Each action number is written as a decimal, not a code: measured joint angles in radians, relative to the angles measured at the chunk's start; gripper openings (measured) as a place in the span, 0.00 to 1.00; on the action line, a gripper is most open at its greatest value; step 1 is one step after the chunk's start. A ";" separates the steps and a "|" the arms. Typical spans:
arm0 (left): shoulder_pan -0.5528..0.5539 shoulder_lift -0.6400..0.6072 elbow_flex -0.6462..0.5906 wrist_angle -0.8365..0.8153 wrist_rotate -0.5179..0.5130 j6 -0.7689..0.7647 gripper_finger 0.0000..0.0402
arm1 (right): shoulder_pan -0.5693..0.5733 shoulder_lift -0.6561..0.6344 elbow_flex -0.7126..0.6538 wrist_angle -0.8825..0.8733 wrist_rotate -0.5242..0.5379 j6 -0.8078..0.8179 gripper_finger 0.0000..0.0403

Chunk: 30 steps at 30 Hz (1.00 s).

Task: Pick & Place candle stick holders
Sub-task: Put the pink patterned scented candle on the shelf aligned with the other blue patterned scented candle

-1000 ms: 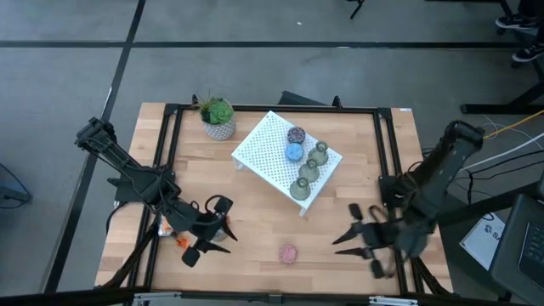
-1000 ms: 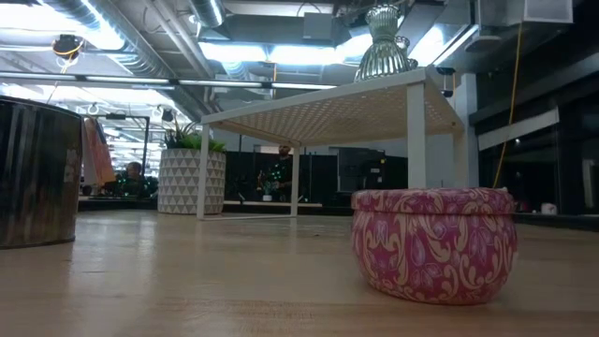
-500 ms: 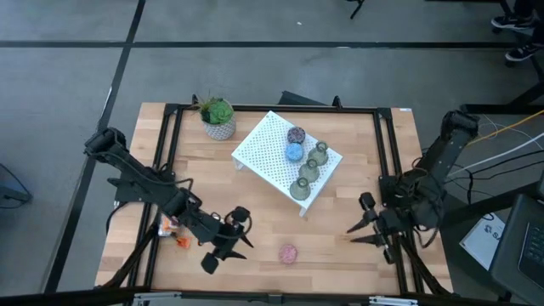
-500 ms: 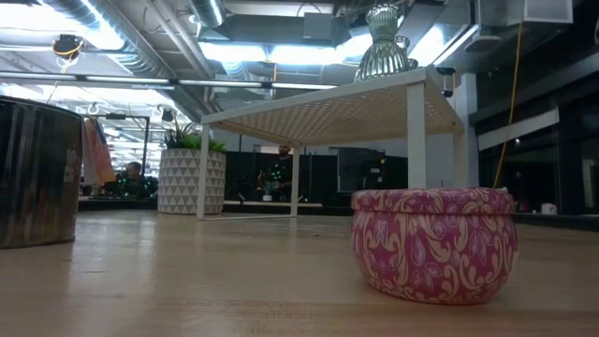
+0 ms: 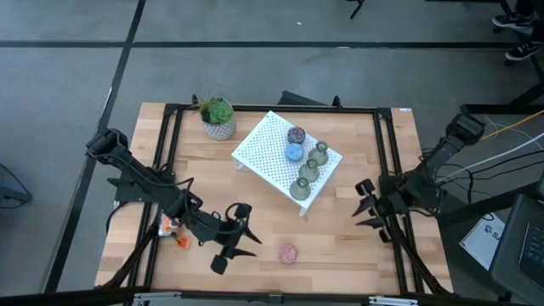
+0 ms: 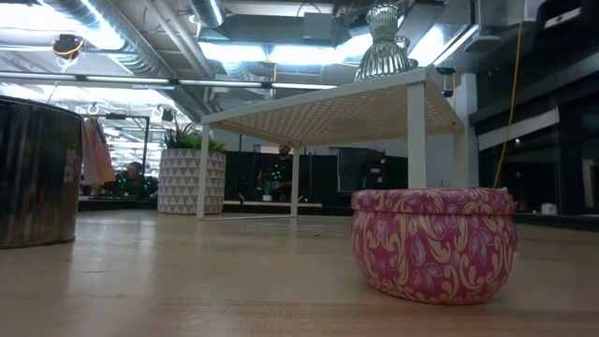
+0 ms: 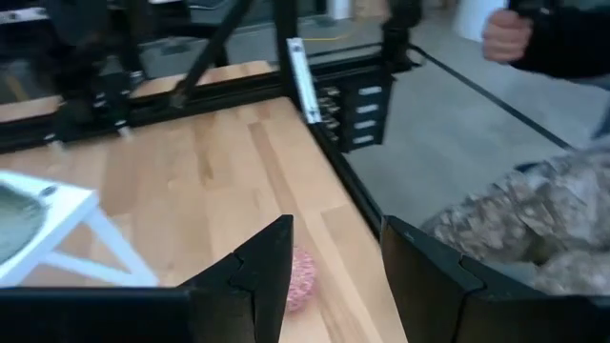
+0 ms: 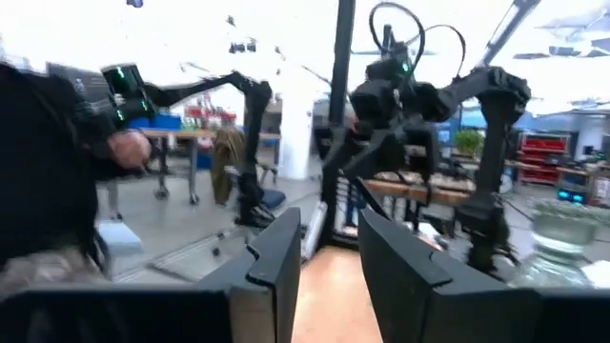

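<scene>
A pink patterned candle stick holder [image 5: 289,253] [image 6: 433,243] stands on its base on the wooden table near the front edge. My left gripper [image 5: 248,240] [image 7: 334,229] hovers open just left of it, fingers pointing toward it; the holder [image 7: 303,276] shows ahead between the fingers, untouched. On the white perforated stand [image 5: 268,149] stand a purple holder [image 5: 296,134], a blue one [image 5: 294,152] and three olive-green bell-shaped ones [image 5: 308,170]. My right gripper [image 5: 360,205] [image 8: 329,229] hangs open near the table's right edge, holding nothing.
A green potted plant [image 5: 218,117] stands at the far left. A small orange object [image 5: 174,234] lies under the left arm. A dark ribbed cylinder [image 6: 37,173] stands at the near left. A person's hand [image 7: 505,33] and camouflage clothing [image 7: 515,229] show beyond the table's edge.
My left gripper has moved toward the table's right edge and slightly down, nearing the pink holder. My right gripper has drawn back from the near edge toward the far edge and its own base, tipping its fingers upward. No holder has moved.
</scene>
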 joint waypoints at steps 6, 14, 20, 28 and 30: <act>0.010 0.000 0.000 -0.002 -0.084 -0.040 0.39 | -0.171 -0.128 -0.001 -0.181 -0.097 0.006 0.28; 0.050 0.000 0.000 -0.002 -0.125 -0.078 0.39 | -0.352 -0.344 -0.001 -0.387 -0.171 -0.059 0.28; 0.064 0.000 0.000 -0.012 -0.116 -0.082 0.39 | -0.415 -0.517 -0.001 -0.615 -0.206 -0.026 0.28; 0.116 -0.001 0.000 -0.054 -0.117 -0.033 0.39 | -0.471 -0.634 -0.001 -0.817 -0.277 -0.001 0.28; 0.136 -0.001 0.000 -0.068 -0.117 -0.034 0.39 | -0.483 -0.645 -0.001 -0.849 -0.295 0.001 0.28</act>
